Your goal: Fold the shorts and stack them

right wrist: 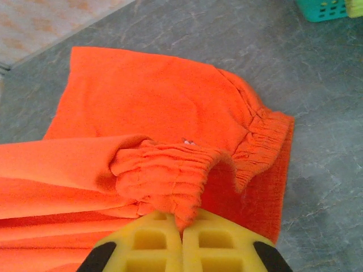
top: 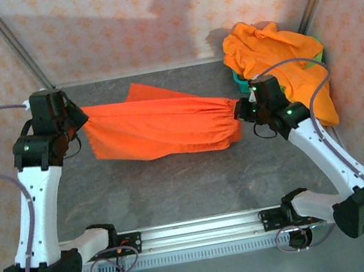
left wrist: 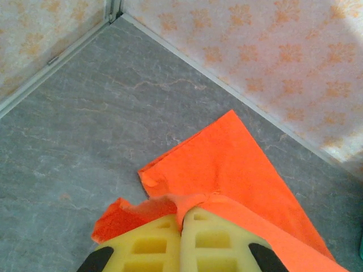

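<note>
While the orange shorts (top: 159,127) stretched across the surface (top: 176,186) between both arms from above, more shorts (top: 274,58) sat heaped on the basket (top: 239,82), none stacked. At the left wrist, the left gripper (left wrist: 181,218) clenched a hem. At the right wrist, the right gripper (right wrist: 181,222) pinched the waistband; folding looked barely begun.

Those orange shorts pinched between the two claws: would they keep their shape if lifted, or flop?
Probably flop: the orange shorts fold and wrinkle between the left gripper and right gripper. Likely light, as small pinches of cloth hold them. The gathered waistband looks stretchy, so may give.
</note>
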You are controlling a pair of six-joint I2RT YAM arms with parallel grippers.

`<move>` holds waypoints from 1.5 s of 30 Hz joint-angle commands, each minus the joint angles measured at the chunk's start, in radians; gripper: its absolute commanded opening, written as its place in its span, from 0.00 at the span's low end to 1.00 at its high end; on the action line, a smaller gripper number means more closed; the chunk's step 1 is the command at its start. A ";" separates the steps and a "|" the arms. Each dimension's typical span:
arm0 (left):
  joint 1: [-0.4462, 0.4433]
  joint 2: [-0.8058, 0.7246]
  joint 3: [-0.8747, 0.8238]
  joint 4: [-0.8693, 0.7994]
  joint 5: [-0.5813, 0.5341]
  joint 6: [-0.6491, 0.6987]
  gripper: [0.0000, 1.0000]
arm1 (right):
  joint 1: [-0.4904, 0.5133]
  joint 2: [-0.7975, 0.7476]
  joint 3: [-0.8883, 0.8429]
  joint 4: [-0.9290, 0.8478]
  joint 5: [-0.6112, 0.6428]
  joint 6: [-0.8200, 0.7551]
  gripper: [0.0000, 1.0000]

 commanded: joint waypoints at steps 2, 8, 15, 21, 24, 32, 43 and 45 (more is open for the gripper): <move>0.020 0.079 0.046 0.092 -0.025 0.025 0.00 | -0.021 0.059 0.023 -0.014 0.112 0.064 0.00; 0.020 0.244 0.151 0.118 -0.008 0.040 0.00 | -0.041 0.106 0.007 0.079 0.145 0.100 0.00; 0.020 0.443 0.298 0.115 0.023 0.045 0.00 | -0.066 0.191 0.020 0.132 0.147 0.108 0.00; 0.020 0.600 0.429 0.106 0.044 0.035 0.00 | -0.093 0.254 0.027 0.176 0.125 0.127 0.00; 0.020 0.687 0.520 0.079 0.057 0.030 0.00 | -0.102 0.276 0.026 0.202 0.115 0.134 0.00; 0.020 0.906 0.774 0.005 0.061 0.033 0.00 | -0.122 0.342 0.036 0.255 0.110 0.146 0.00; 0.020 1.165 1.036 0.039 0.087 0.039 0.00 | -0.147 0.477 0.073 0.314 0.118 0.185 0.07; 0.020 1.212 1.069 0.080 0.102 0.033 0.00 | -0.147 0.506 0.088 0.321 0.120 0.201 0.12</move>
